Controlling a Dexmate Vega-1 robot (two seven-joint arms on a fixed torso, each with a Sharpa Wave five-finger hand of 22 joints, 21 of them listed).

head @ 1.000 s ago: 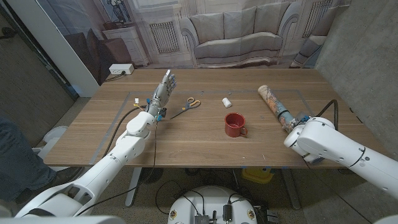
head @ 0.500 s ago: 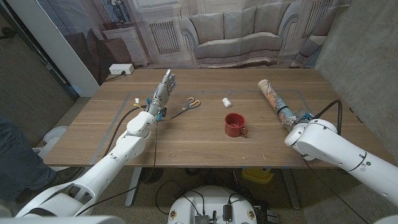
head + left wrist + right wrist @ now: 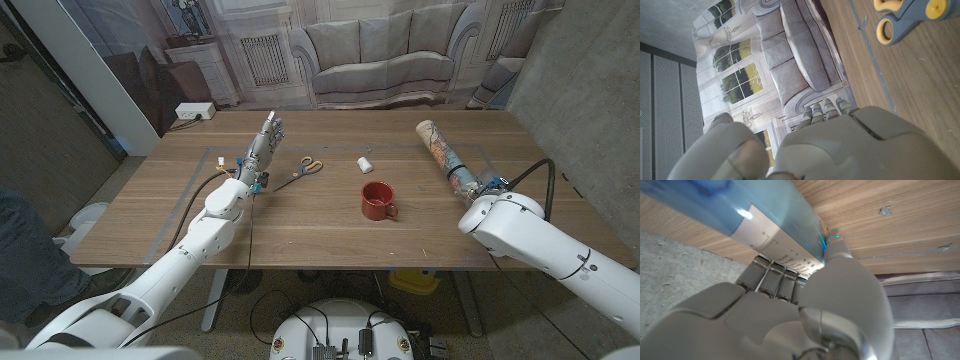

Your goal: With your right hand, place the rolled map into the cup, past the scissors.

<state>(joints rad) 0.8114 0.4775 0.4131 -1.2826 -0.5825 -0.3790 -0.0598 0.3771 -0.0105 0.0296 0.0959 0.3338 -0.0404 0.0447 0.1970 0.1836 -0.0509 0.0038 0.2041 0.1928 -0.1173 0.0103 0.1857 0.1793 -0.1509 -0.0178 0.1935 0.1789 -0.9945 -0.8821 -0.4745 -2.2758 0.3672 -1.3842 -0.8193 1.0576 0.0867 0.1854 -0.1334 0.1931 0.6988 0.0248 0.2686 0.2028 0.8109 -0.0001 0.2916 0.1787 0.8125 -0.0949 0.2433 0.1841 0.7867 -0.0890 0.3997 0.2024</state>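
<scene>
Two hands are in view over the brown wooden table (image 3: 300, 225). The right hand (image 3: 790, 305) wraps its fingers around the near end of the rolled paper map with printed pattern (image 3: 442, 153), near the table's right edge. The left hand (image 3: 262, 150) holds nothing, fingers straight and slightly apart, beside the yellow-handled scissors (image 3: 301, 170). The red ceramic cup (image 3: 377, 201) stands between scissors and map, a small white cylinder (image 3: 365, 165) just behind it.

1. We record a wooden table (image 3: 300, 225) with a faint taped rectangle marked on its top.
2. We note a small white cylinder (image 3: 365, 165) lying on the table, behind the red mug.
3. We list a printed backdrop (image 3: 370, 50) of a sofa and windows behind the table.
4. We log a white power strip (image 3: 194, 111) on the table, at its far left corner.
</scene>
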